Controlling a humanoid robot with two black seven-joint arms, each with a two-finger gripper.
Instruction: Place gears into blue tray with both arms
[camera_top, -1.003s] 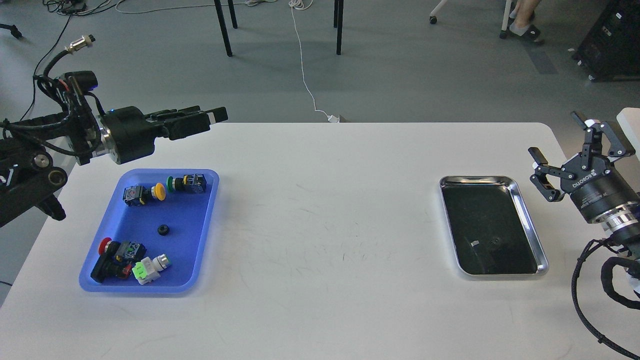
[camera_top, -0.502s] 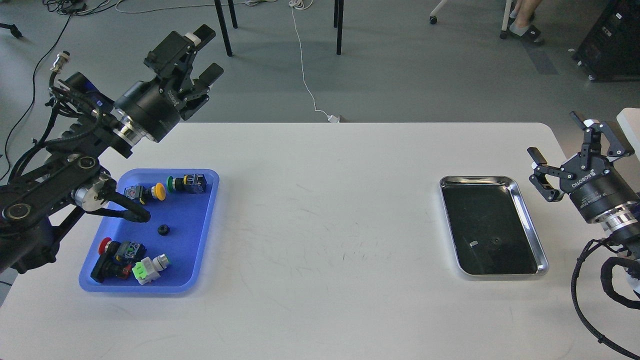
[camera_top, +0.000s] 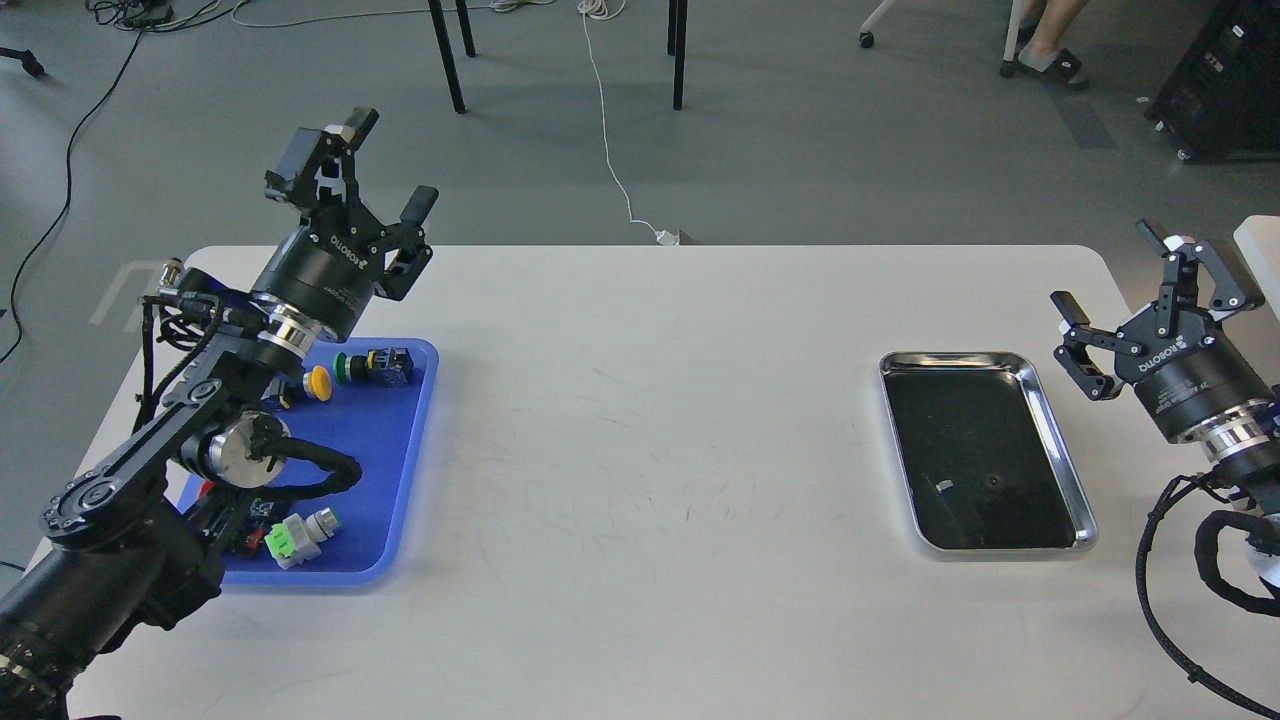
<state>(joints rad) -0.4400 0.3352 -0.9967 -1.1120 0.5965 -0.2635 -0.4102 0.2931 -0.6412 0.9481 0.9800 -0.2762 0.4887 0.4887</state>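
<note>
Head view | left end effector (camera_top: 372, 168) wide open (empty) | right end effector (camera_top: 1128, 288) likewise

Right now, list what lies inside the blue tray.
Inside the blue tray: a yellow-capped switch, a green-capped switch, and a white and green switch. The left arm covers part of the tray, so no gear shows there.
</note>
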